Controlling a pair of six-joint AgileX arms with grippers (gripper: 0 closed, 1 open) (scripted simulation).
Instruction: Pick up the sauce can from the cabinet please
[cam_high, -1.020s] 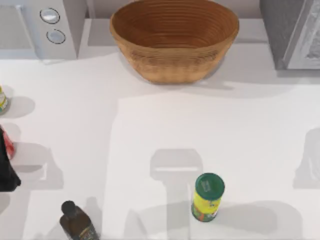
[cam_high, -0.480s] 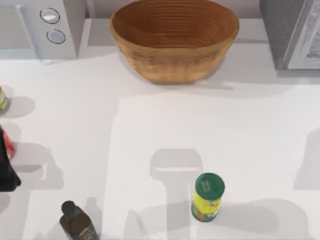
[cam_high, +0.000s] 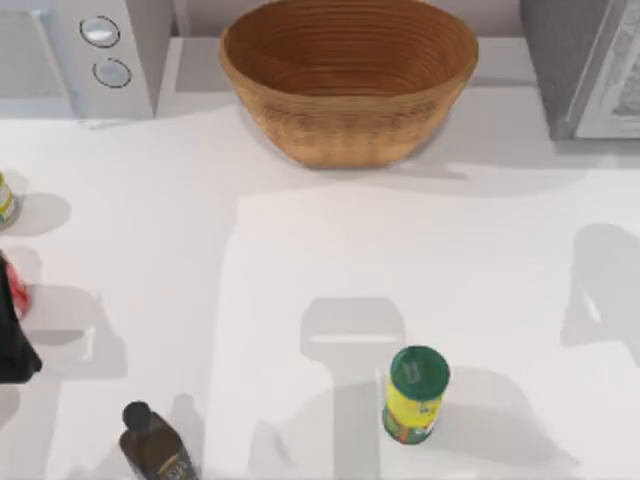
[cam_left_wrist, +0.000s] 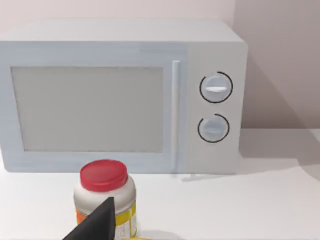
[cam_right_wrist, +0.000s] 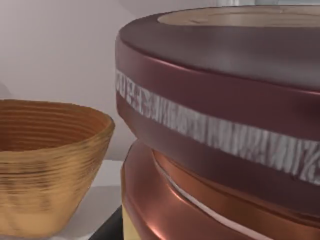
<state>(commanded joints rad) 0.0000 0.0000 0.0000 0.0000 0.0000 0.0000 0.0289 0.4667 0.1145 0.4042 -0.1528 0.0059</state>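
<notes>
My right arm is nearer: the short stout maroon-banded sauce can (cam_right_wrist: 220, 125) stands upright right up against my right end effector, whose finger state I cannot tell, the woven basket (cam_right_wrist: 45, 165) beyond.

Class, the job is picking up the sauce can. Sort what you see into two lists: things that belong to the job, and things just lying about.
Belongs to the job:
sauce can, close to the right wrist camera

Just lying about:
basket
microwave
red-lidded jar
green-lidded container
dark bottle
</notes>
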